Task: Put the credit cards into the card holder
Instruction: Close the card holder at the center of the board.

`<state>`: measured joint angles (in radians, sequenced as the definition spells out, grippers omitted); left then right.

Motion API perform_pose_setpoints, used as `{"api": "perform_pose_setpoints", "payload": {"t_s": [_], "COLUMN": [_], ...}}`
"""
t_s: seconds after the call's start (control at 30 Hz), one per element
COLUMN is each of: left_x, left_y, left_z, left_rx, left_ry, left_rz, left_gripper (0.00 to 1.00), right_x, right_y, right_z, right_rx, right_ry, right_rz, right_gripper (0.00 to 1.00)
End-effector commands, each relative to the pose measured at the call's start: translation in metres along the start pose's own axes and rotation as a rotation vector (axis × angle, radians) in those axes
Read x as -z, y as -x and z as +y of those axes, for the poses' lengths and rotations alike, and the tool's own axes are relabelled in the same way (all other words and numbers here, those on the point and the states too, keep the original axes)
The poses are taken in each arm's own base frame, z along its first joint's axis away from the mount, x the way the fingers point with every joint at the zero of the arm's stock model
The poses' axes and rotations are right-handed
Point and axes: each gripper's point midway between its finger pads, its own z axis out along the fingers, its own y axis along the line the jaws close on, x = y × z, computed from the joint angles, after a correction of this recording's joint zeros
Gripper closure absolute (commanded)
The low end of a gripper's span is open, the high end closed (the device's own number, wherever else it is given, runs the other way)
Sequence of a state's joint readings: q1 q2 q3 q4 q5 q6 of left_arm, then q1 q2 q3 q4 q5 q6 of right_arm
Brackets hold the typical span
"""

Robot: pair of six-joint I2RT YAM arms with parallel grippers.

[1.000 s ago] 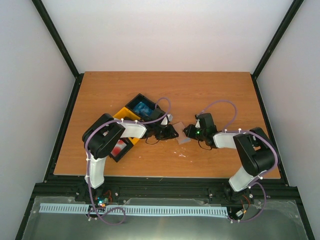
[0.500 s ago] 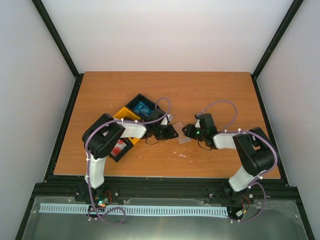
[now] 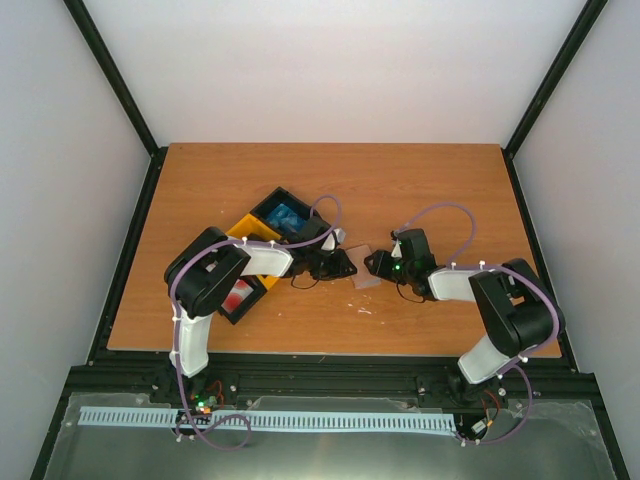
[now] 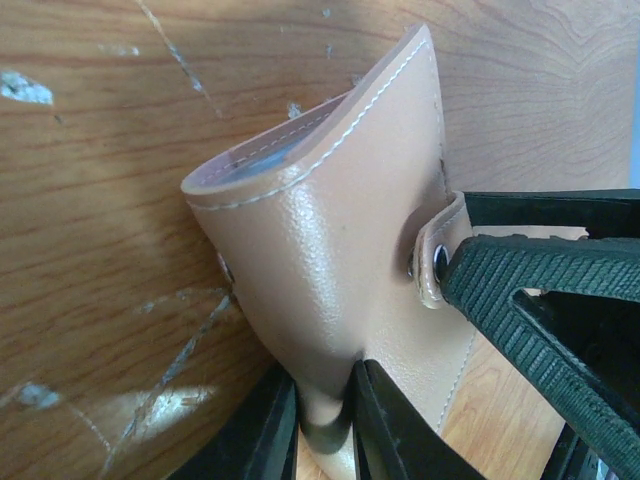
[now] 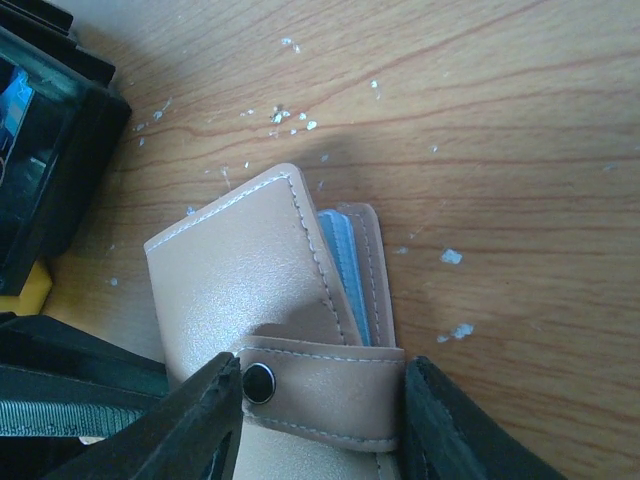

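Where the surface (image 3: 430,190) runs right of the bins (image 3: 262,228), the tan holder (image 5: 240,290) is held half folded against the wood. Stitching rims its pebbled leather. The left tool (image 4: 325,430) is clamped on its lower edge; the right tool (image 5: 320,405) seems to straddle the strap (image 5: 335,380), though that spot sits at the frame's edge. A blue card (image 5: 345,270) peeks from inside; a dark stud (image 5: 259,381) marks the strap.

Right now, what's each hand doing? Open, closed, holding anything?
Left hand: closed, pinching the card holder by its edge.
Right hand: part open around the card holder's snap strap.
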<state>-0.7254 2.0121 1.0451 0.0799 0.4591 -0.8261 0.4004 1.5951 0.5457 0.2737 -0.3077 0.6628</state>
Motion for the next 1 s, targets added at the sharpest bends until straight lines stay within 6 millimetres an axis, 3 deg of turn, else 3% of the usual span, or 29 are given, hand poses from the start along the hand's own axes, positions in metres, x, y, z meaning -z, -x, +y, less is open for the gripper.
{"api": "perform_pose_setpoints", "payload": {"t_s": [0.0, 0.13, 0.97], "left_x": [-0.015, -0.016, -0.016], "left_y": [-0.085, -0.085, -0.087], "left_z": [0.124, 0.123, 0.126], "left_rx": [0.125, 0.124, 0.127], "left_ry": [0.396, 0.394, 0.401], "left_rz": [0.212, 0.213, 0.217], "left_gripper": [0.83, 0.83, 0.83], "right_x": [0.002, 0.002, -0.009], "right_y": [-0.034, -0.031, -0.058], "right_z": [0.016, 0.018, -0.003], "right_rx": [-0.043, -0.092, -0.077], "right_ry": [0.061, 0.065, -0.003], "right_rz": [0.127, 0.115, 0.236], "right_gripper": [0.56, 0.57, 0.65]}}
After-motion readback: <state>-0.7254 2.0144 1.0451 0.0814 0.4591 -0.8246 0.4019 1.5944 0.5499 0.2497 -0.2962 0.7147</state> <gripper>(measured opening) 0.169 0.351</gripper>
